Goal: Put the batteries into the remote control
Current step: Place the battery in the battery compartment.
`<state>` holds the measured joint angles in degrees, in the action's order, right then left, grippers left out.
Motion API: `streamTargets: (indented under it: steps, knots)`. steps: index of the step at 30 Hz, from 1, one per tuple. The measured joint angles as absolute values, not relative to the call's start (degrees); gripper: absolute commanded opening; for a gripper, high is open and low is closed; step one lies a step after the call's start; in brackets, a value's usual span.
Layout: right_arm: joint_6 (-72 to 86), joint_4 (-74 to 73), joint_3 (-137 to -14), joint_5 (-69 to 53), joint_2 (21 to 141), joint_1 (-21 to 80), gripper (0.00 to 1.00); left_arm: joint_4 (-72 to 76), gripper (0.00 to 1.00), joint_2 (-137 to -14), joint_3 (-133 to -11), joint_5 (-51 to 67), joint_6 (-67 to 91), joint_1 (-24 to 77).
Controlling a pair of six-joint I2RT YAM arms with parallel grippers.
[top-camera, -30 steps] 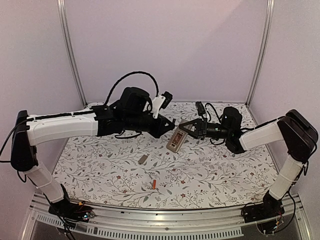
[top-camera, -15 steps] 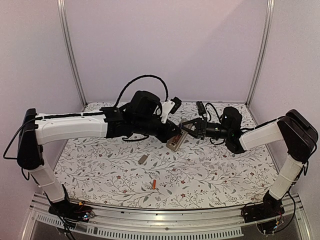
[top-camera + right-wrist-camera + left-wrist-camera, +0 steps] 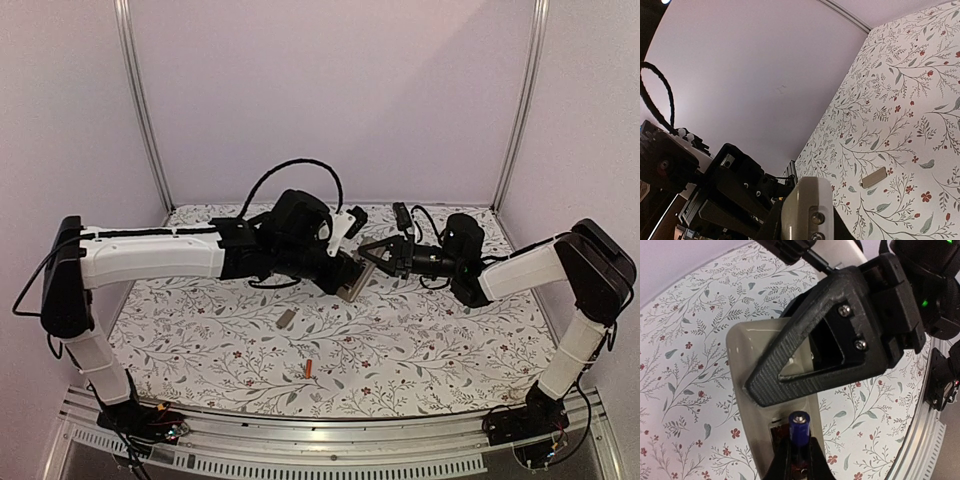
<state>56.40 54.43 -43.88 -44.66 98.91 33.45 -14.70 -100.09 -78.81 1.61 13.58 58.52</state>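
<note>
My left gripper [image 3: 799, 456] is closed on the dark battery [image 3: 799, 429], a tiny blue-black cylinder with a smooth sleeve and a shiny metal cap on its end. The two thin black fingertips pinch it from both sides, low on its body, and the cap end points away from my wrist. The battery is at the open battery compartment [image 3: 779, 437] in the back of the remote control [image 3: 747, 365]. This is a slim rectangular handset of smooth plastic with rounded corners, grey-beige on this side. Whether the battery touches the compartment floor, I cannot tell.

My right gripper [image 3: 370, 260] holds the remote tilted over the table [image 3: 450, 350], which has a white cloth printed with grey leaves and small red flowers. The jaws are almost pressed together, with only the thin handset between them. One finger [image 3: 800, 337], a black triangular frame with a rough ribbed surface and two screws, lies across the grey-beige back.

The orange-red battery [image 3: 311, 370], also a tiny cylinder, lies on the cloth near the front edge, well apart from both grippers. The flat grey cover sliver [image 3: 286, 319] lies near it, a little farther from that edge.
</note>
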Motion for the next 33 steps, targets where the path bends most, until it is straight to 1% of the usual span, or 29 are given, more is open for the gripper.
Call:
streamTargets:
  steps: [3,16,27,30,33]
  knots:
    - [56.4,54.2,-43.9,-44.5,98.9,33.4,0.0,-15.1,0.01,-100.6,-79.0,1.1,13.5,58.5]
    - [56.8,54.1,-43.9,-44.3,98.9,33.4,0.0,-16.1,0.15,-100.9,-79.9,0.8,13.2,58.6]
    - [57.0,54.1,-43.9,-44.2,98.9,33.4,0.0,-17.4,0.18,-100.9,-80.3,0.8,13.1,58.9]
    - [57.0,54.1,-43.9,-44.2,98.9,33.4,0.0,-17.5,0.23,-100.9,-80.3,0.8,13.1,58.9]
    - [57.0,54.1,-43.9,-43.9,98.9,33.4,0.0,-17.5,0.32,-100.9,-80.3,1.0,13.1,59.0]
